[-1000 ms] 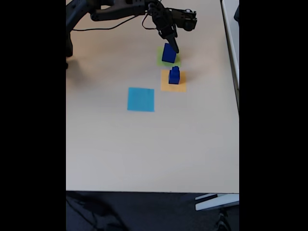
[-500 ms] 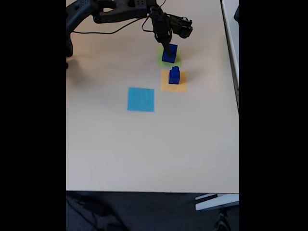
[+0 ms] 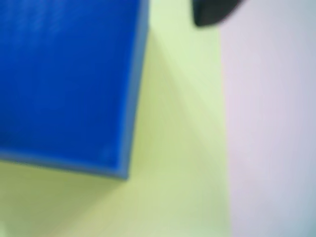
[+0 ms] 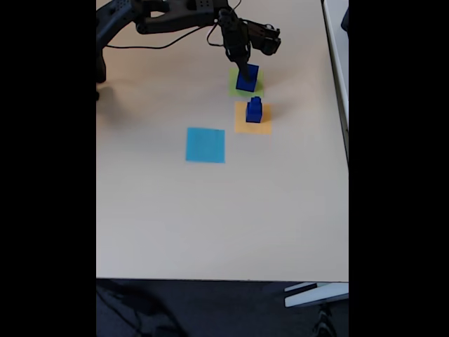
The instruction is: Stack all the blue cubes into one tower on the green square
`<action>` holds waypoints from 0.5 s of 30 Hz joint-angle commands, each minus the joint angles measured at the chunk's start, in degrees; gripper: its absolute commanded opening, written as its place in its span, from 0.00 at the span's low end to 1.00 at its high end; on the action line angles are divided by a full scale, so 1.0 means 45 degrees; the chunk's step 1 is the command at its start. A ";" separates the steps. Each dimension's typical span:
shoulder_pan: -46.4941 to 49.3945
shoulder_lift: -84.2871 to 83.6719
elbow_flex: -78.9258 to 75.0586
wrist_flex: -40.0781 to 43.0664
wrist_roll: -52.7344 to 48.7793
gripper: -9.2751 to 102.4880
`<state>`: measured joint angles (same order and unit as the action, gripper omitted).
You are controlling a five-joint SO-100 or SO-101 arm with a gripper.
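The largest blue cube (image 4: 247,78) sits flat on the green square (image 4: 236,87) at the far side of the table. In the wrist view this cube (image 3: 64,79) takes up the upper left, with the green square (image 3: 177,148) under it. My gripper (image 4: 245,69) hangs right over the cube's far edge. One dark fingertip (image 3: 212,12) stands apart from the cube's right side, with a strip of green between them, so the gripper looks open. Two smaller blue cubes (image 4: 254,110) are stacked on the orange square (image 4: 252,126) just in front.
A light blue square (image 4: 205,144) lies bare to the left of the orange one. The arm's base (image 4: 105,42) and a cable stand at the far left. The table's right edge (image 4: 346,161) runs close by, and its near half is open surface.
A second ago the large cube already sat flat beneath my open gripper on the green square. It still rests flat on the square, and nothing has moved in the last half second.
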<state>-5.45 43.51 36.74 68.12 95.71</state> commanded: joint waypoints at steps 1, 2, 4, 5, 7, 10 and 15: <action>-0.0098 0.0215 -0.0801 0.0117 -0.0215 0.35; -0.0098 0.0215 -0.0801 0.0117 -0.0254 0.34; -0.0098 0.0215 -0.0801 0.0137 -0.0312 0.34; -0.0098 0.0215 -0.0801 0.0176 -0.0312 0.33; -0.0098 0.0215 -0.0801 0.0195 -0.0312 0.33; -0.0098 0.0215 -0.0801 0.0215 -0.0371 0.33; -0.0098 0.0234 -0.0801 0.0293 -0.0488 0.30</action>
<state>-5.36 43.51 36.74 68.99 94.39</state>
